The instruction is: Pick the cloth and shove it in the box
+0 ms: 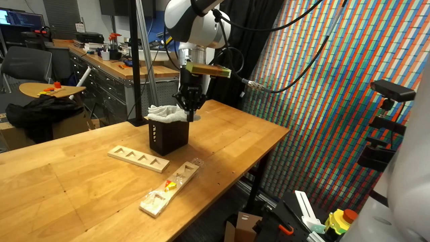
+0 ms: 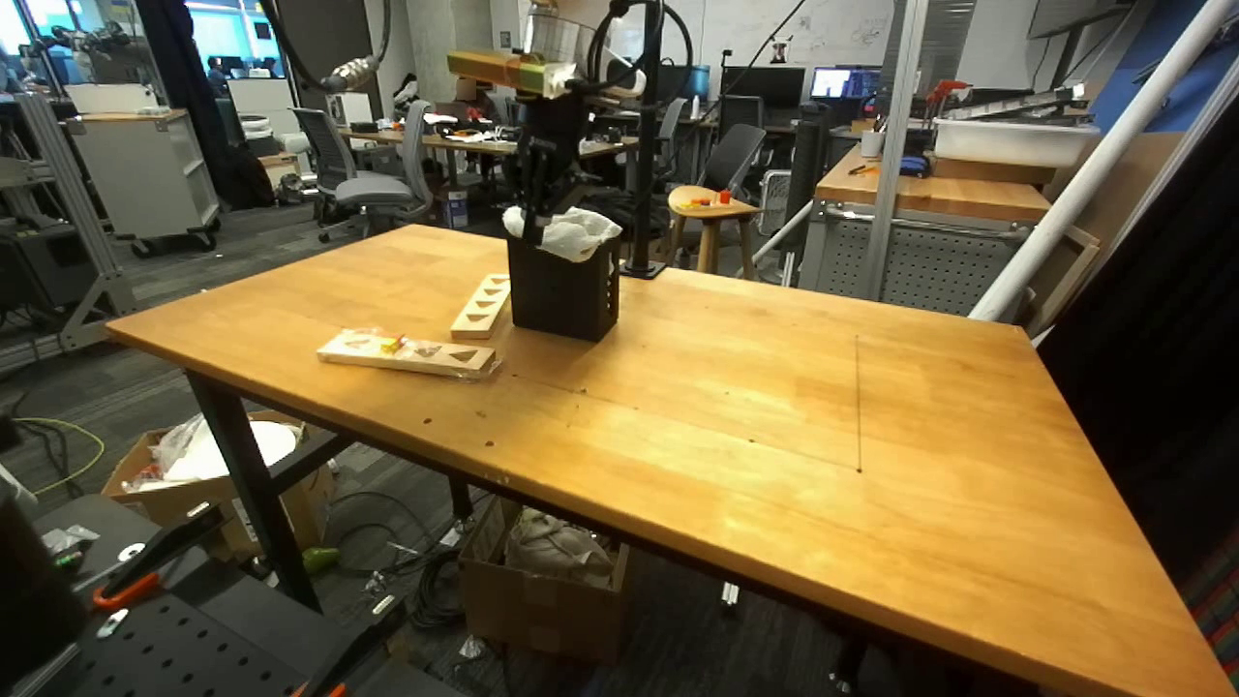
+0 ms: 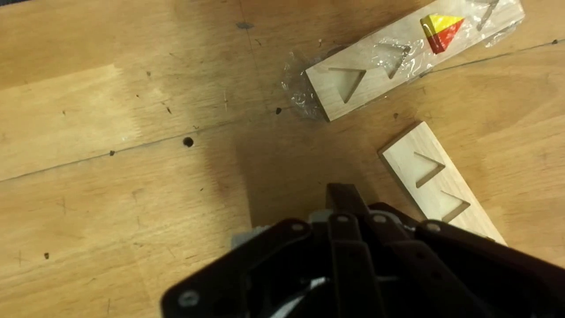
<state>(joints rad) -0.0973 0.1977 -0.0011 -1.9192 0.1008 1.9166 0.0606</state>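
1. in an exterior view: set high, mid-range, angled down over table (image 1: 94,181), colorful wall (image 1: 302,117) on right.
2. in an exterior view: set high, mid-range, looking across table toward chairs (image 2: 376,190).
3. wrist view: close-up, almost straight down, gripper (image 3: 346,198) at bottom edge.
4. overlap: table and box (image 1: 170,136) in both exterior views; boards (image 3: 375,68) in all three.

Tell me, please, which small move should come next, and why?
I would probably raise the closed black end effector slightly, so it can later press from above: in both exterior views, the crumpled white cloth bulges above the black rectangular box, while the end effector appears low, near one edge.
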